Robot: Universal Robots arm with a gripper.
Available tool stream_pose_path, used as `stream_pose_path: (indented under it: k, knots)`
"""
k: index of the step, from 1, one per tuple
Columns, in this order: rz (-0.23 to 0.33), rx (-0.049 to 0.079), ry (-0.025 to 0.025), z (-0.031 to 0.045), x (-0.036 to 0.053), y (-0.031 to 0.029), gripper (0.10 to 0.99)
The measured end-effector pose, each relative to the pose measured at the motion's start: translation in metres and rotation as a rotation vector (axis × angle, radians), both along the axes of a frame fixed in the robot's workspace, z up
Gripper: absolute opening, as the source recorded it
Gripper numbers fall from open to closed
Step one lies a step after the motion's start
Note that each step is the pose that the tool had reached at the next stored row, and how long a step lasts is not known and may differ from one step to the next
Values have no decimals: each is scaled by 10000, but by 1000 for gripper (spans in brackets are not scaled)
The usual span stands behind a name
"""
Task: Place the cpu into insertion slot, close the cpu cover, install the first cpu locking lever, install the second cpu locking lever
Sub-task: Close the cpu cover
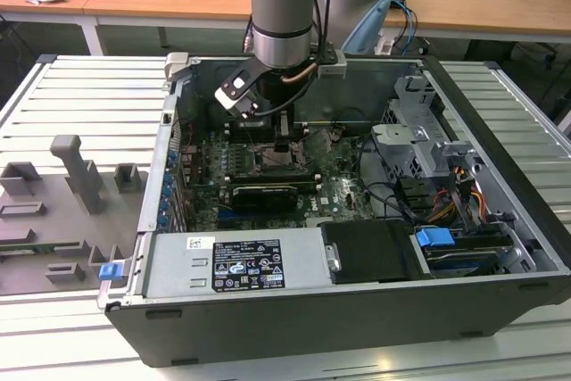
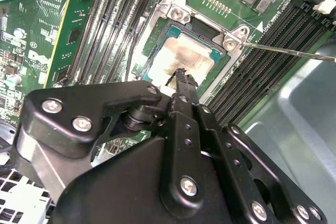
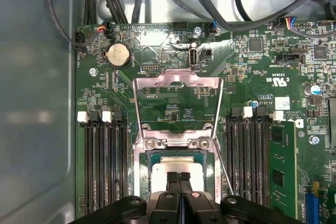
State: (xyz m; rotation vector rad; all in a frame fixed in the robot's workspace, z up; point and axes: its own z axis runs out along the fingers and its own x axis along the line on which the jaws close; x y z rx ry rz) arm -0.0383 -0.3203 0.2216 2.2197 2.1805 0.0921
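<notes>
Exterior view: the gripper hangs inside the case, about 11 o'clock from its middle. Second wrist view: fingers pressed together, empty, tips right over the cpu, which is seated in the slot. First wrist view: the cover lies swung open.

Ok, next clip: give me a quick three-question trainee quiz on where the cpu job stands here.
1. True or false: the cpu lies in the insertion slot.
2. The cpu cover is: A) shut over the chip, B) open, folded back from the slot, C) lying off the board.
3. Fill in: the gripper hangs with its fingertips together right over the ____.
Key: 1 true; 2 B; 3 cpu.
</notes>
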Motion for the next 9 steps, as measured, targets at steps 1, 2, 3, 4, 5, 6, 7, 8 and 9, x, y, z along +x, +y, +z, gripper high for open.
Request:
stream_pose_path:
  k: [1,2,3,4,5,6,7,8,9]
  knots:
    - [0,-2,1,3,0,0,106]
    - [0,-3,1,6,0,0,106]
    - [0,0,0,7,0,0,106]
    - [0,1,-1,9,0,0,106]
    - [0,1,0,10,0,0,106]
    - [0,0,0,11,0,0,106]
    - [0,0,0,13,0,0,106]
    - [0,0,0,15,0,0,106]
    - [0,0,0,17,0,0,106]
